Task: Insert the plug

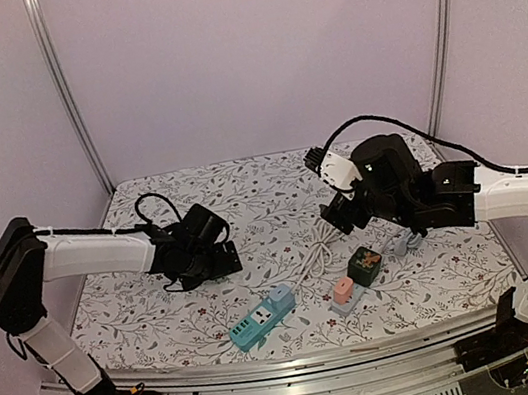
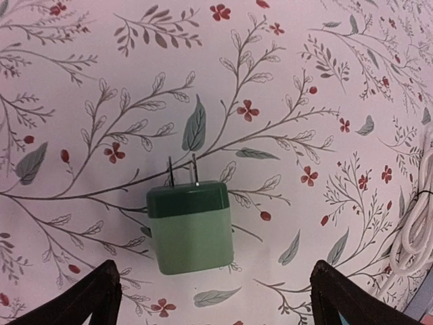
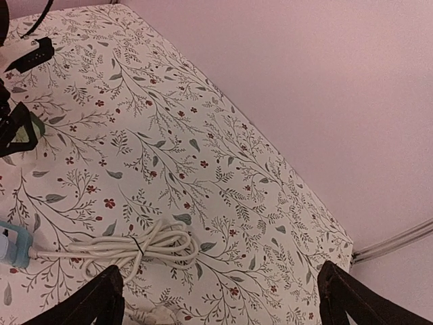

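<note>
A plug (image 2: 191,227) with a light green body, a dark green cap and two metal prongs lies flat on the flowered cloth. My left gripper (image 2: 213,288) is open above it, a finger on either side, and the plug lies nearer the left finger (image 2: 95,294), touching neither. In the top view the left gripper (image 1: 209,259) is low over the cloth at centre left, hiding the plug. The teal power strip (image 1: 261,320) lies near the front edge. My right gripper (image 3: 221,288) hangs open and empty above the cloth, beyond the coiled white cord (image 3: 145,244).
A dark green cube (image 1: 364,264) and a pink adapter (image 1: 344,291) sit right of the power strip. The strip's white cord (image 1: 316,255) runs back toward the right gripper (image 1: 340,213). Walls close in the cloth at the back and on both sides.
</note>
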Robot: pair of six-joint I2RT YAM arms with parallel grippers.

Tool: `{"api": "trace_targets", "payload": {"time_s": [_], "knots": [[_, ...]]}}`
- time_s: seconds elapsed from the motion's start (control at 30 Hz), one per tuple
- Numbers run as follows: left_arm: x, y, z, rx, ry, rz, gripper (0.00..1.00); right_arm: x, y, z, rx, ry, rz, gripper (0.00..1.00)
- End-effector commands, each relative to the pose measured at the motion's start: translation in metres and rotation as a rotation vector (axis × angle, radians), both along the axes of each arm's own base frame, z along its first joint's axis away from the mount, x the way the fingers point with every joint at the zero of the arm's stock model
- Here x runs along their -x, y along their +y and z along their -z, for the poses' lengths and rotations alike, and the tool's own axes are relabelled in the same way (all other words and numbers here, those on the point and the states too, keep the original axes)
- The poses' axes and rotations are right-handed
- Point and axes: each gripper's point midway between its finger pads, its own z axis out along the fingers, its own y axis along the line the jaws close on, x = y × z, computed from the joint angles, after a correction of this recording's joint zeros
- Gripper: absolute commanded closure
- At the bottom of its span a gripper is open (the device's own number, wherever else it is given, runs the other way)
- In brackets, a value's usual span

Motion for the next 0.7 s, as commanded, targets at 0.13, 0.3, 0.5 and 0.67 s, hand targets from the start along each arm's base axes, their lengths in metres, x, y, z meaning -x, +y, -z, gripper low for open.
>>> {"api": "trace_targets", "payload": {"time_s": [0.13, 0.3, 0.5, 0.67], "knots": [[0.014, 0.043, -0.031, -0.239, -0.096, 0.131, 0.09, 0.006, 0.038, 0.016, -0.151, 0.183, -0.064, 0.01], [0.023, 0.027, -0.009, -0.19, -0.076, 0.157, 0.12, 0.01, 0.033, 0.012, -0.214, 0.2, -0.037, 0.01], [0.016, 0.006, 0.014, -0.165, -0.091, 0.142, 0.15, 0.016, 0.031, 0.023, -0.221, 0.276, -0.019, 0.01], [0.01, 0.005, 0.021, -0.175, -0.112, 0.115, 0.21, 0.021, 0.024, 0.029, -0.22, 0.297, -0.002, 0.01]]}}
